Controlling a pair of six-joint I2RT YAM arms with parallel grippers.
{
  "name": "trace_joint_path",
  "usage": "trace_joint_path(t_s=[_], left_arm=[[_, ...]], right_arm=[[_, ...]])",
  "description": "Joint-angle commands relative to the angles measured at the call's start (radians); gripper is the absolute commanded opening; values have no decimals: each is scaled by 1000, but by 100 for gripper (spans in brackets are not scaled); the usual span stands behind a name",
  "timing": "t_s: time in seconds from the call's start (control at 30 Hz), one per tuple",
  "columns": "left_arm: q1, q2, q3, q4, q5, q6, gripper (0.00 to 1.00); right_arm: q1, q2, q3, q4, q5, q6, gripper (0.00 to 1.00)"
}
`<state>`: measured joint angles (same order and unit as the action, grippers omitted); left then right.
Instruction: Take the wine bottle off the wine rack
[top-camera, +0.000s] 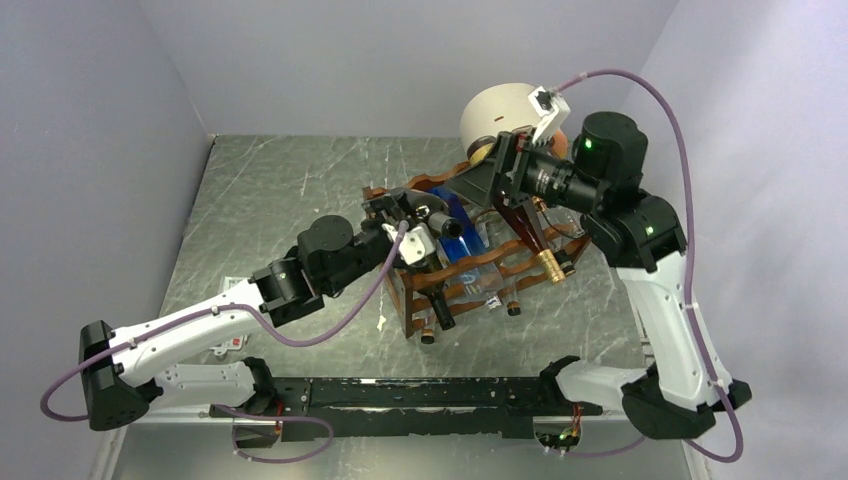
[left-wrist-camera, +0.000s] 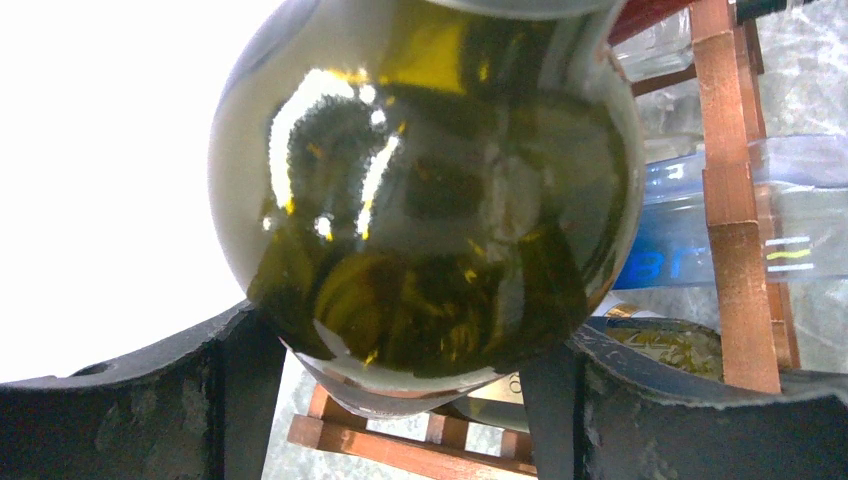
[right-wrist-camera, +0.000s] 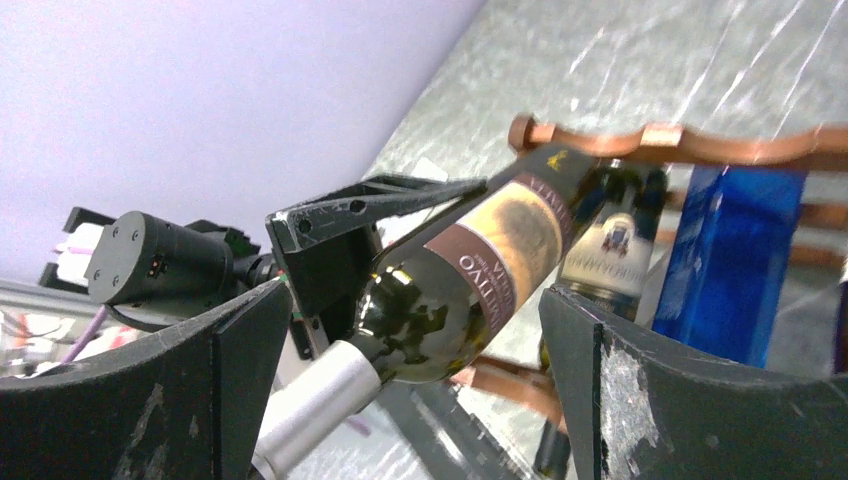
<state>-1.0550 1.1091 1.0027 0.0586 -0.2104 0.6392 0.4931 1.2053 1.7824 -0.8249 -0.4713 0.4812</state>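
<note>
The wine bottle (right-wrist-camera: 470, 270) is dark green glass with a brown label and a silver foil neck. It is tilted, its foot still at the top rail of the reddish-brown wine rack (right-wrist-camera: 680, 140). My left gripper (left-wrist-camera: 400, 380) is shut on the bottle's body (left-wrist-camera: 430, 200), a black finger (left-wrist-camera: 235, 400) on either side. From above, that gripper (top-camera: 420, 215) sits at the rack's (top-camera: 470, 275) left end. My right gripper (right-wrist-camera: 415, 330) is open, with the bottle's shoulder and neck beyond its fingertips, not touching them. It hovers over the rack's far side (top-camera: 492, 178).
Other bottles lie in the rack: a blue one (right-wrist-camera: 730, 250), a clear one (left-wrist-camera: 790, 220), a dark one with a pale label (right-wrist-camera: 610, 240) and one with a gold cap (top-camera: 545, 262). A white-and-orange cylinder (top-camera: 500, 115) stands behind the rack. Grey walls close in the tabletop (top-camera: 280, 190).
</note>
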Motion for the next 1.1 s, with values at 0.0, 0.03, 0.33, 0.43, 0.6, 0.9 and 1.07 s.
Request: trace_joint_path(t_s=[0.0,0.03,0.33,0.43,0.6,0.9,1.07], left_arm=[[24,-56,0,170,-19,-119,7],[32,-59,-1,171,-12,-143,7],[53,-59,30,150,-4,-279,7],[55,-41,61,113,-6,-336,7],[55,-36,86,85,-11,-444,7],[64,-46,171,16,-59,-572,7],[75,-27,284,-74,-71,-593,7]], right_arm=[[5,-151,-115,216,69,-165,100],[5,-190,-156,265,93,-191,100],[5,-378,-355,519,-63,-401,100],[5,-327,-321,516,-168,-414,100],[4,-234,-278,548,-293,-388,100],[5,-211,-306,602,-185,-327,100],[4,-226,-305,567,-123,-328,100]])
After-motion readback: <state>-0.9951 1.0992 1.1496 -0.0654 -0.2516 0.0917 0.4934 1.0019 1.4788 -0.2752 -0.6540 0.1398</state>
